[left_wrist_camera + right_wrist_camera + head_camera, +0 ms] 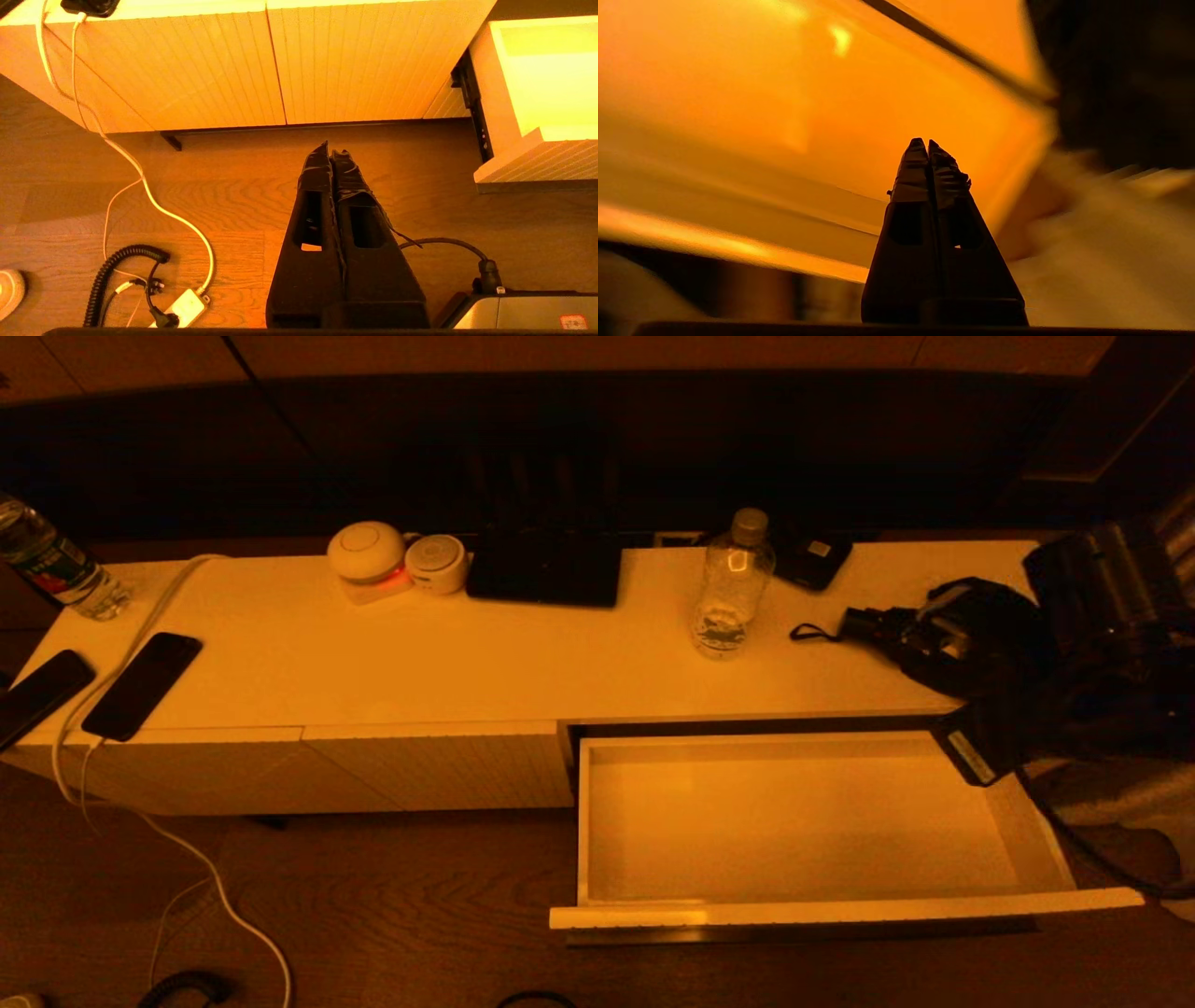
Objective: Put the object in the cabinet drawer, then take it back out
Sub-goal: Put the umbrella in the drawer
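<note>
The cabinet drawer [803, 821] stands pulled well out of the long low cabinet [373, 653], with nothing lying inside it. The right gripper [928, 144] hangs at the drawer's right end, fingers pressed together on nothing. The left gripper [331, 151] is parked low over the wooden floor [233, 186], fingers also pressed together. A clear bottle [733, 583] stands upright on the cabinet top.
</note>
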Robot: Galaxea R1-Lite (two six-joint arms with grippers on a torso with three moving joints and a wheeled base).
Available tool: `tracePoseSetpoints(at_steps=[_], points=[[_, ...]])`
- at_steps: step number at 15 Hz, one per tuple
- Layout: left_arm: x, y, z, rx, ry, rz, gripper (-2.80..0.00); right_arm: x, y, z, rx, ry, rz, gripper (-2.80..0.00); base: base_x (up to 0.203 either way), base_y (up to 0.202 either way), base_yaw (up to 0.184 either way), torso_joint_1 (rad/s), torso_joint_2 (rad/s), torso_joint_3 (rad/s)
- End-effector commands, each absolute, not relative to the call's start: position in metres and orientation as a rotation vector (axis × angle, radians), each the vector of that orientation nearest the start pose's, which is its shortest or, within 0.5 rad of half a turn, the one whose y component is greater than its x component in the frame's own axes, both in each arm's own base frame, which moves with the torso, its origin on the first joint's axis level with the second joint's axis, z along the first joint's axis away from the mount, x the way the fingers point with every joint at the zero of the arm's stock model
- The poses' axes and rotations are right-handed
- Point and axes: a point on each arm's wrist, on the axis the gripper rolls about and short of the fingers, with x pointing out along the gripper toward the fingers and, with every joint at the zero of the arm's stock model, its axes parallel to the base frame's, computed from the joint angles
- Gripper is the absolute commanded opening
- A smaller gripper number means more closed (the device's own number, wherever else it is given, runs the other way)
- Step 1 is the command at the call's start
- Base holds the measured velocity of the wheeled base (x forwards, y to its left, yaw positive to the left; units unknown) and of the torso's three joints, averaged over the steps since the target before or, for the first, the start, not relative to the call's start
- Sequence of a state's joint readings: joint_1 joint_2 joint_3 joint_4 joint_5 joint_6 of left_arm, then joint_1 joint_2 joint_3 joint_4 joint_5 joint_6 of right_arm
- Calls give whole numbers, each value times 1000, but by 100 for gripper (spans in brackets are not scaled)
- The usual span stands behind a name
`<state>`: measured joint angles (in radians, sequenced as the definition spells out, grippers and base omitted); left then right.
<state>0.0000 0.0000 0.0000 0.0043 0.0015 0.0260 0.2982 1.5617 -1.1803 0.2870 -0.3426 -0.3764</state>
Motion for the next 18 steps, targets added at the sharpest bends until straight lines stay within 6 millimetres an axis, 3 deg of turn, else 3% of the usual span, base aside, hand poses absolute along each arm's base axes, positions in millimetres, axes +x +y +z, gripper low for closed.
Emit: tracePoseSetpoints(at_steps=[1, 5, 10, 11, 18], points=[[-23, 0, 75, 26, 5, 1, -280, 248, 56, 261, -850, 595, 143, -280, 0, 0, 0, 0, 0, 0], [-23, 0, 75, 26, 5, 1, -280, 261, 30, 283, -1199, 593, 229, -280, 0, 0, 0, 0, 0, 0], [-23, 0, 75, 26, 5, 1, -280, 297, 20, 274, -1345, 598, 333, -280, 0, 0, 0, 0, 0, 0], [-23, 0, 75, 26, 5, 1, -280, 306, 19, 267, -1367, 608, 367, 0, 0, 0, 0, 0, 0, 0], [-23, 0, 75, 26, 5, 1, -280, 338, 17, 259, -1477, 587, 442, 0, 0, 0, 0, 0, 0, 0]])
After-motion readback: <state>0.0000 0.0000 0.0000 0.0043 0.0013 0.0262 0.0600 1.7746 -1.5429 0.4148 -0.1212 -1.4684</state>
